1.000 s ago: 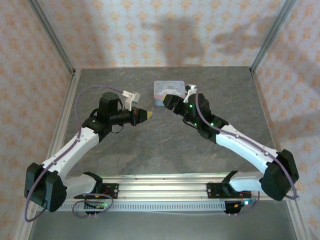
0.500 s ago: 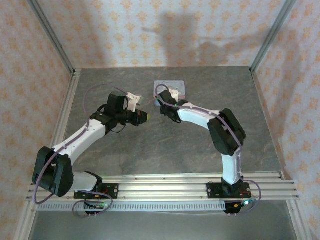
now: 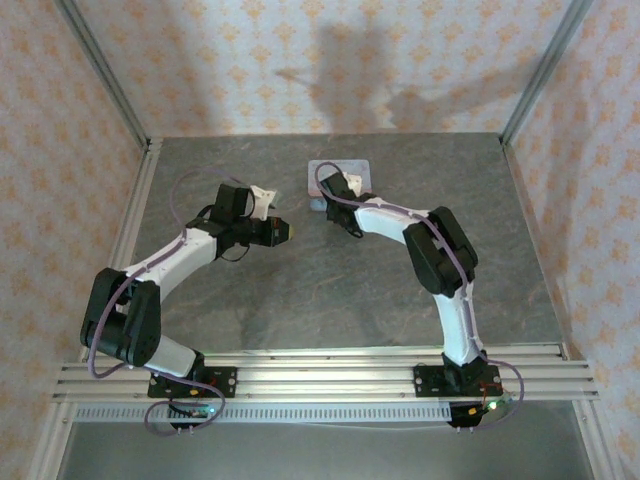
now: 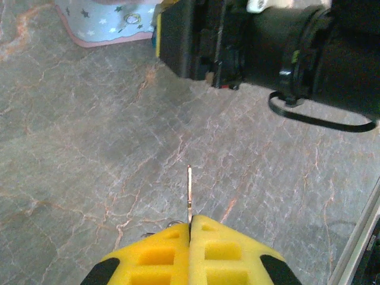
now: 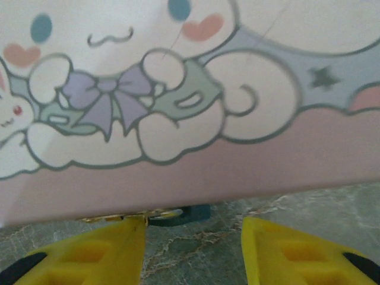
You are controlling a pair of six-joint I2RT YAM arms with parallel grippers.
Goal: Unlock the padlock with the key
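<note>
My left gripper (image 4: 190, 228) is shut on the key (image 4: 189, 189); its thin metal blade sticks straight out past the yellow fingertips above the bare table. In the top view the left gripper (image 3: 284, 231) hovers left of the cartoon-printed tin (image 3: 345, 172). My right gripper (image 5: 193, 237) stands open, low against the near side of the tin (image 5: 190, 89). The small dark teal padlock (image 5: 189, 214) lies at the tin's bottom edge, just ahead of the gap between the yellow fingers (image 5: 101, 252), mostly hidden by the tin. The right gripper (image 3: 322, 205) sits at about the middle of the tin's near edge.
The right arm's black wrist (image 4: 279, 41) crosses the upper part of the left wrist view, close to the tin (image 4: 107, 24). The grey marbled table (image 3: 300, 290) is ringed by metal frame posts and patterned walls. The arm bases stand on a rail (image 3: 320, 375) at the near edge.
Both arms have folded back at the elbow. The right gripper has dropped closer to the tin's near edge and its jaws have narrowed. The left gripper shifted slightly left, key still held.
</note>
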